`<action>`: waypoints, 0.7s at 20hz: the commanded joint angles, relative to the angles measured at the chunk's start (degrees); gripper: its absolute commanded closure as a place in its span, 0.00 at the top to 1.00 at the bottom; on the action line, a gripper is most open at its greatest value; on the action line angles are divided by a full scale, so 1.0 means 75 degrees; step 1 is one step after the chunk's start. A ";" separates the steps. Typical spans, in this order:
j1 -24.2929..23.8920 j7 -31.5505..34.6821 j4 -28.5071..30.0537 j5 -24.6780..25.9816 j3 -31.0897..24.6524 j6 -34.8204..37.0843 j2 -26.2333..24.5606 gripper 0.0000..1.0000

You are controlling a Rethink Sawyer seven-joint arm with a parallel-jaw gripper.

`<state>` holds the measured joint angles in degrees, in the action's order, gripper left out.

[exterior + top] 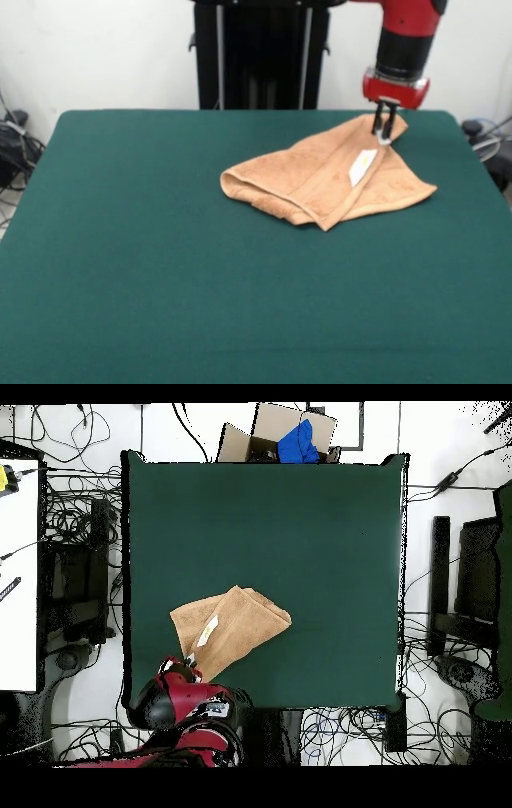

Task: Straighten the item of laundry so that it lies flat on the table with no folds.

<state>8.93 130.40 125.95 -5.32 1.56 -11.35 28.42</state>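
Terry towel: the orange-tan towel [320, 180] lay doubled over itself on the green table [144, 264], toward the robot's side and off to one edge, so you had a folded wedge to deal with rather than a flat square.
Fold: you could see a rounded crease at the end pointing toward the table's middle, with layers stacked under it; that was why it read as not yet straightened.
Label: the small white label [362, 167] sat face up on the top layer, just beside the corner you had gone for.
Gripper: you had the gripper [383, 134] down on the towel's corner nearest the robot, its two dark fingers [377, 124] close together and, as far as I could judge, pinching cloth there.
Why that corner: my read was that a corner gives you one loose layer to lift and drag, so the rest could peel open.
Overhead check: from above the red arm [175, 694] reached that corner, with the dark fingertips still visible at the towel's edge in that view.
Room: you had plenty of bare felt on the far side to pull the towel out over.
Risk: pinching both layers would have dragged the fold along unopened.
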 commanded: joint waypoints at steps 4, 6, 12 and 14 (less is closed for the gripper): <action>-0.0484 -0.0235 -0.0646 0.0489 0.0565 0.1951 0.0572 0.00; -0.0479 -0.0245 -0.0744 0.0629 0.0637 0.2175 0.0656 0.00; -0.0687 -0.0330 -0.0979 0.1089 0.0605 0.2870 0.0889 0.00; -0.0791 -0.0372 -0.1072 0.1260 0.0571 0.3032 0.0926 0.00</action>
<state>5.26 130.40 125.22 1.00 4.87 4.76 34.67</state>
